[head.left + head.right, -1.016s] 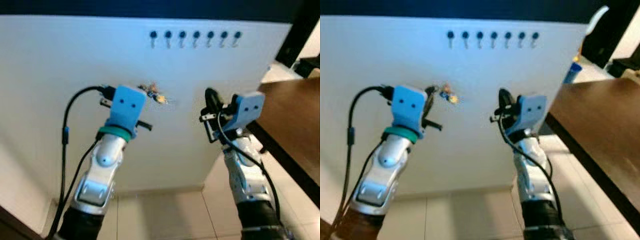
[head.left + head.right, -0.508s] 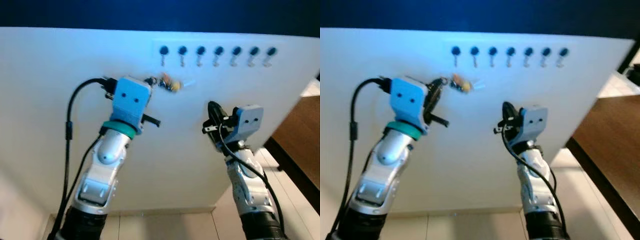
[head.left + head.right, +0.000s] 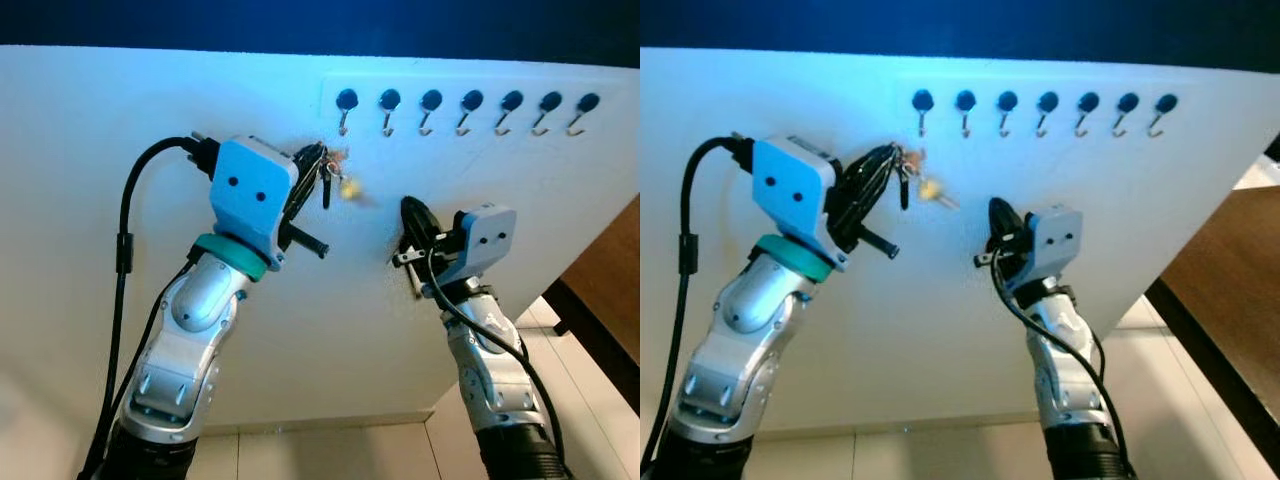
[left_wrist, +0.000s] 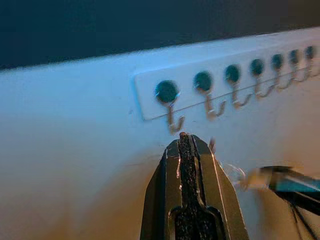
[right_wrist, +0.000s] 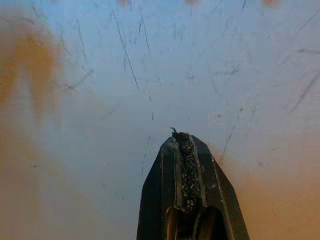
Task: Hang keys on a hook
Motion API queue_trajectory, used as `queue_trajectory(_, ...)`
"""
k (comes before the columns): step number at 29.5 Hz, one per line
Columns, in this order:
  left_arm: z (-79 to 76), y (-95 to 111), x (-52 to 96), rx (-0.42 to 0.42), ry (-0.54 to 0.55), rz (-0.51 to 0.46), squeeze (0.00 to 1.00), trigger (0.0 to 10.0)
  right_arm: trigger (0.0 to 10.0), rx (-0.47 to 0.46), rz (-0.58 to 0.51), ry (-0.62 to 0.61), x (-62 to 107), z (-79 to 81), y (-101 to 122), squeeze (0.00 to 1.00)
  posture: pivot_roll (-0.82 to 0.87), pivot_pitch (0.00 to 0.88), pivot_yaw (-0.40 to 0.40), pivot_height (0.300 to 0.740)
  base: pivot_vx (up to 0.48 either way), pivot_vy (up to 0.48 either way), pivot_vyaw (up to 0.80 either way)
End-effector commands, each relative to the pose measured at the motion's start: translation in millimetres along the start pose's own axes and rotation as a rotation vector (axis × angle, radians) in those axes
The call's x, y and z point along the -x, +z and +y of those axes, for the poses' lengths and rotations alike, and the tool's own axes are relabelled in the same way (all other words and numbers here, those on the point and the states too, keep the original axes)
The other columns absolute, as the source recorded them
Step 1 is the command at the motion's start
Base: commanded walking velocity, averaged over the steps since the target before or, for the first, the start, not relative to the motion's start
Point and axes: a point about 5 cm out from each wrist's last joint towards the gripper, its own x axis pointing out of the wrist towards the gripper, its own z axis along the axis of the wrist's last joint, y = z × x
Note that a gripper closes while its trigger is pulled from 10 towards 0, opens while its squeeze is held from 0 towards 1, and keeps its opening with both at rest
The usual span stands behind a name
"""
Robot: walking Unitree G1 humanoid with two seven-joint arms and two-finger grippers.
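Note:
A row of several dark-knobbed metal hooks (image 3: 470, 102) runs along a white wall panel (image 3: 120, 120). My left gripper (image 3: 318, 160) is raised close under the leftmost hook (image 3: 346, 105) and is shut on a bunch of keys (image 3: 335, 180), whose yellow tag (image 3: 349, 188) dangles below. In the left wrist view the shut fingertips (image 4: 182, 145) sit just beneath that hook (image 4: 171, 117), and the keys (image 4: 280, 177) swing off to one side. My right gripper (image 3: 410, 218) is lower and to the right, shut on nothing, pointing at the bare wall (image 5: 150, 65).
A dark band (image 3: 300, 20) tops the white panel. A brown wooden table (image 3: 610, 300) juts in at the lower right. Pale floor tiles (image 3: 330, 450) lie below the wall, between my two arms.
My left gripper has lifted the keys up and rightwards, to just under the leftmost hook. The view has shifted upward. My right gripper stays shut in about the same pose.

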Motion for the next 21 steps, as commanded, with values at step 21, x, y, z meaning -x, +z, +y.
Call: queue_trajectory(21,-10.6,-9.3,-25.9,0.342,-0.101,0.087,0.00,10.0,10.0,-0.034,-0.071,-0.019,1.8,2.8,16.9,0.00,0.05,0.089,0.085,0.740,0.000,0.000,0.00)
